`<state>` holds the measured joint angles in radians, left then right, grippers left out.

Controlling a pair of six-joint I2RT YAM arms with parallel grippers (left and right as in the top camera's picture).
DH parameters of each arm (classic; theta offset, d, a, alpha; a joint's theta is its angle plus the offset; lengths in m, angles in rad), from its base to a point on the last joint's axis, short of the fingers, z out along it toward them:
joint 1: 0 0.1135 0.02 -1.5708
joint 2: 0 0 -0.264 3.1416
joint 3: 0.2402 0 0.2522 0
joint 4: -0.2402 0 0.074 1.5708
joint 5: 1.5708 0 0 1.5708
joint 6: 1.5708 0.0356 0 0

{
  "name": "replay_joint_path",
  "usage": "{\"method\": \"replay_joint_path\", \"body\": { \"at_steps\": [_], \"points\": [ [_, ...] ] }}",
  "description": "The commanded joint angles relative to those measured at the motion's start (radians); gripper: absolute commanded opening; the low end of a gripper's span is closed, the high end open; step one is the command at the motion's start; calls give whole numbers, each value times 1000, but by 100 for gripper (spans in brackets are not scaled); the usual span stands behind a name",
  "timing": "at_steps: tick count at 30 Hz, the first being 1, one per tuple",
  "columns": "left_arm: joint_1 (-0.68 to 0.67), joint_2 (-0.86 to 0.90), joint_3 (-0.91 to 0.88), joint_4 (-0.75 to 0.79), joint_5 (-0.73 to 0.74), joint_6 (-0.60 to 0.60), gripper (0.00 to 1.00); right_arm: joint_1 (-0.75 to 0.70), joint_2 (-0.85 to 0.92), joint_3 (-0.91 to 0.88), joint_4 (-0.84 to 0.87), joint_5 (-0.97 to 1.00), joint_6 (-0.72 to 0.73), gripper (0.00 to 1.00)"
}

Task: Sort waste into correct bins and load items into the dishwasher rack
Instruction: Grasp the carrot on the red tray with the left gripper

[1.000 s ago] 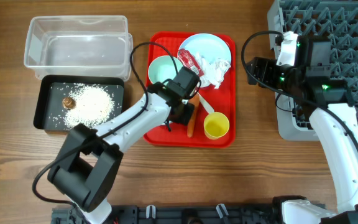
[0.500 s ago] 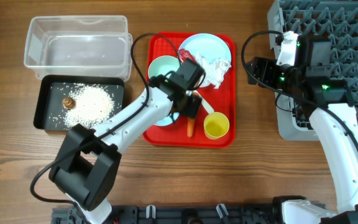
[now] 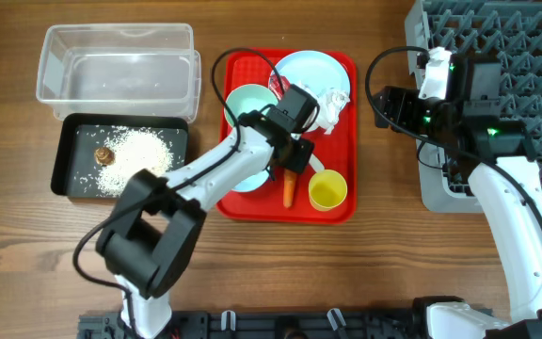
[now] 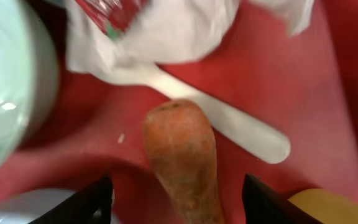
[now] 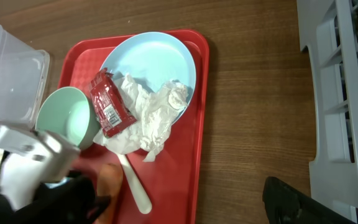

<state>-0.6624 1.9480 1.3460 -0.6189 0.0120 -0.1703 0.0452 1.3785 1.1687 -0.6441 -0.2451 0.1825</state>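
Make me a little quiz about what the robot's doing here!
1. True or false: the carrot lies on the red tray.
2. Where is the white rice? A clear tub, B black tub, C yellow cup.
3. Fill in: the left gripper has its jaws ____, one on each side of the carrot.
Key: 1 true; 2 B; 3 open.

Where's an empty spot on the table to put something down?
Bare wood lies in front of the shallow black tub, and between the flat red tray and the grey lattice rack. The tray is crowded, with the left gripper over it.
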Motion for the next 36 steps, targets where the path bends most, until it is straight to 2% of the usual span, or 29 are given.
{"method": "replay_joint_path", "body": {
  "at_steps": [1,8,13,19,24,31,36],
  "points": [
    [-18,19,14,-15,28,5,65,2,6,15,2,13,1,90],
    [-19,29,13,-53,28,5,65,1,6,15,3,14,1,90],
    [-23,33,13,-43,29,5,59,1,6,15,1,14,1,90],
    [-24,68,13,-47,29,5,58,1,6,15,0,14,1,90],
    [-25,78,13,-38,29,5,46,2,6,15,0,14,0,90],
    [-33,78,13,-28,28,5,45,2,6,15,0,14,0,90],
    [-33,78,13,-19,28,5,25,1,6,15,0,14,0,90]
  ]
}}
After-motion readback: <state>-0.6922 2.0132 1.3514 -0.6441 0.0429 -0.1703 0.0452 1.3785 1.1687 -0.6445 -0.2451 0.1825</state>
